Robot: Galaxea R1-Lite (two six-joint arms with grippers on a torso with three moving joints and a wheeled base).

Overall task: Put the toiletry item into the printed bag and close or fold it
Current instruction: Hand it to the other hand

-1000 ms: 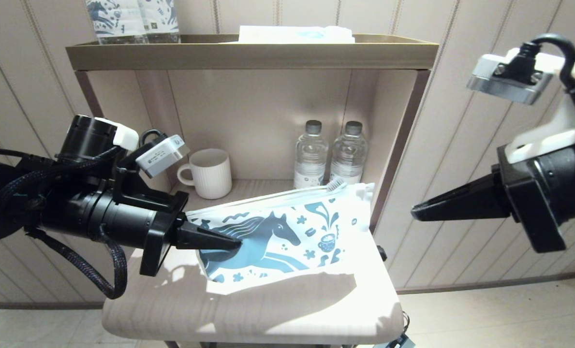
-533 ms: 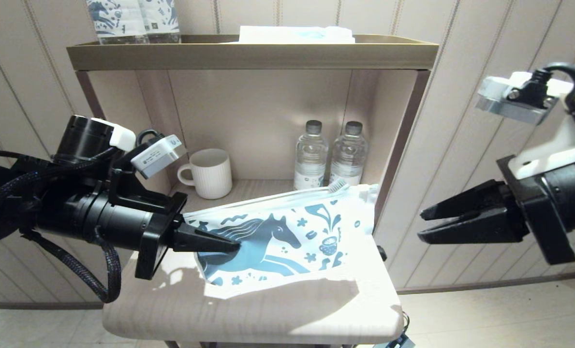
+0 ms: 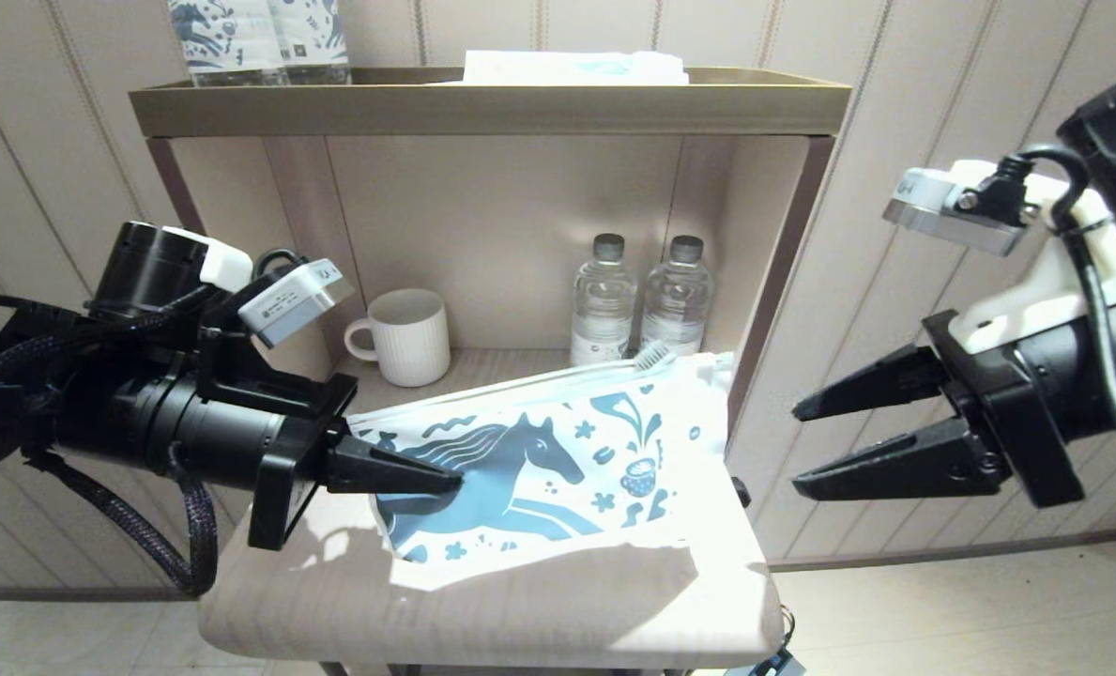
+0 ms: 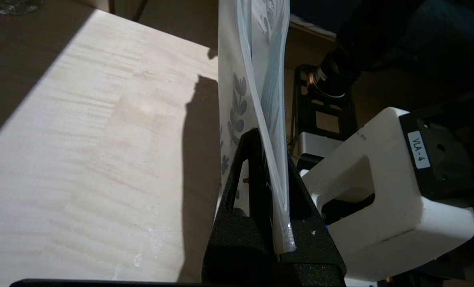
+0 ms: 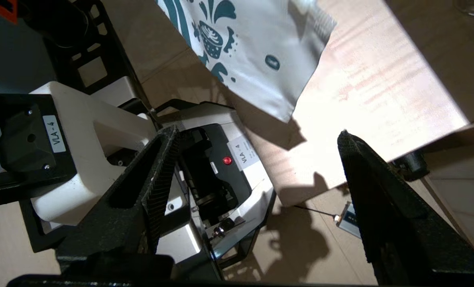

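The printed bag [image 3: 558, 469], white with a dark blue horse, is held upright on its long edge over the pale table [image 3: 520, 610]. My left gripper [image 3: 454, 483] is shut on the bag's left end; in the left wrist view the bag [image 4: 256, 79] is pinched edge-on in that gripper [image 4: 272, 151]. The toiletry item lies along the bag's top edge, its bristle head [image 3: 651, 355] poking out at the right corner. My right gripper [image 3: 802, 449] hangs open beyond the table's right edge, apart from the bag. In the right wrist view the open gripper [image 5: 257, 133] holds nothing, with the bag's corner [image 5: 252, 52] ahead of it.
A shelf unit [image 3: 482, 99] stands behind the table. On its lower level are a white ribbed mug [image 3: 407, 336] and two water bottles [image 3: 603, 300]. Printed bottles [image 3: 257, 38] and a folded white item [image 3: 572, 66] sit on top. The shelf's right wall [image 3: 773, 282] is close to the bag.
My right gripper has gone from shut to wide open and has sunk a little. The left arm, still gripping the bag, has drifted slightly left.
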